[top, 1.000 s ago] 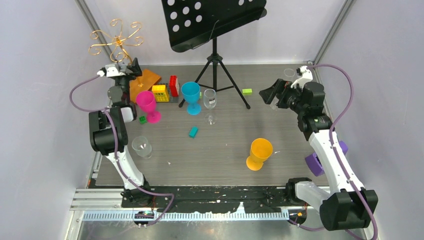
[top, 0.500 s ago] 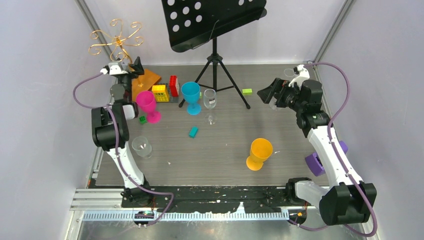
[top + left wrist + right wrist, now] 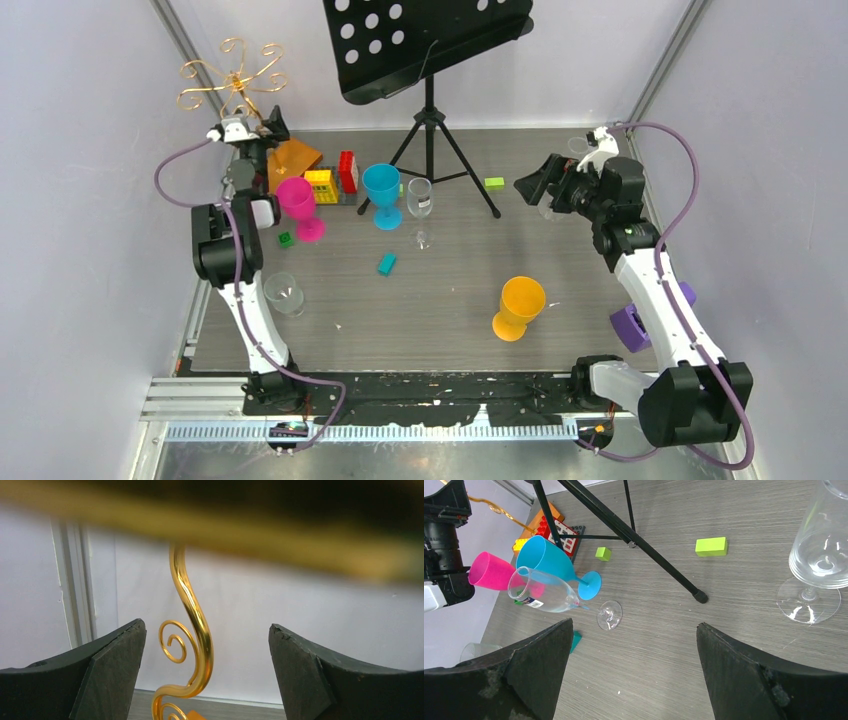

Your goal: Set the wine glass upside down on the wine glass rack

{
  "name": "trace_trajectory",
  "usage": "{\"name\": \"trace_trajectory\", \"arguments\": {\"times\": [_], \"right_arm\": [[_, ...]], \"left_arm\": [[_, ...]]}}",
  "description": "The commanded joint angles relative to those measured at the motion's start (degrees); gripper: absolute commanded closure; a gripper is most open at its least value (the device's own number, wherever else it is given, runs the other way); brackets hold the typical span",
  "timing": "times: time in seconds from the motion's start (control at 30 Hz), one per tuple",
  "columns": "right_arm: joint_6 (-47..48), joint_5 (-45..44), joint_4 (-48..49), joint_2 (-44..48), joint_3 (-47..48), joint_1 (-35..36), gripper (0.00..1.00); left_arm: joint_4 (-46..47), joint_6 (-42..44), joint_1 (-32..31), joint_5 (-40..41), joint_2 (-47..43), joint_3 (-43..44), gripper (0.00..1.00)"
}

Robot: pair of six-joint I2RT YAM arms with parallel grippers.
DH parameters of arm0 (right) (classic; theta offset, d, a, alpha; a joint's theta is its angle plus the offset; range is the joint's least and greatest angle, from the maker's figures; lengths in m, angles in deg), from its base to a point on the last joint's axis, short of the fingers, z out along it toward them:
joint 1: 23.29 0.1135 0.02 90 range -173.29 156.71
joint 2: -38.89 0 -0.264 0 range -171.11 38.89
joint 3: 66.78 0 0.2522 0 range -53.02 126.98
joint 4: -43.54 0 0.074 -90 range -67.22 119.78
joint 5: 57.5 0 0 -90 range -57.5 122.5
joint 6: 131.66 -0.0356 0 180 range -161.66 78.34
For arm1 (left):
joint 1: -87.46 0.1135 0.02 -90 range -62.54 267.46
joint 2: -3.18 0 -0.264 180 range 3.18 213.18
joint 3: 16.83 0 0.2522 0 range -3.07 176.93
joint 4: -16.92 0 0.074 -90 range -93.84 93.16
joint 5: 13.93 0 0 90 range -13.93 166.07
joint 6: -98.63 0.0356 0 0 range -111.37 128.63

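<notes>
Thin gold wire wine glass rack (image 3: 232, 80) stands upright at the tabletop's (image 3: 440, 300) far-left corner, stem untouched between the left end effector's (image 3: 207, 645) spread fingers; the right end effector (image 3: 634, 630), also apart, points left past an upright clear wine glass (image 3: 820, 555) near the far-right corner

The sticker (image 3: 531, 601) on the clear wine glass (image 3: 546, 594) is too small to read.
</notes>
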Motion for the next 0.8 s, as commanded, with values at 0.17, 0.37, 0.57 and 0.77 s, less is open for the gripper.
{"name": "trace_trajectory", "arguments": {"times": [0.17,0.37,0.57,0.77], "right_arm": [[0.70,1.19,2.04,-1.35,3.45,0.20,0.00],[0.65,1.44,2.05,-2.57,3.69,0.19,0.00],[0.62,1.64,2.03,-3.14,4.03,0.13,0.00],[0.53,1.97,2.00,-3.20,4.14,0.20,0.00]], "left_arm": [[1.97,1.67,0.22,1.29,2.97,5.53,0.11],[1.39,1.48,0.42,0.31,4.42,7.40,0.20],[1.23,1.31,0.42,0.99,5.34,8.10,0.30],[1.27,1.05,0.43,1.34,5.20,7.72,0.39]]}}
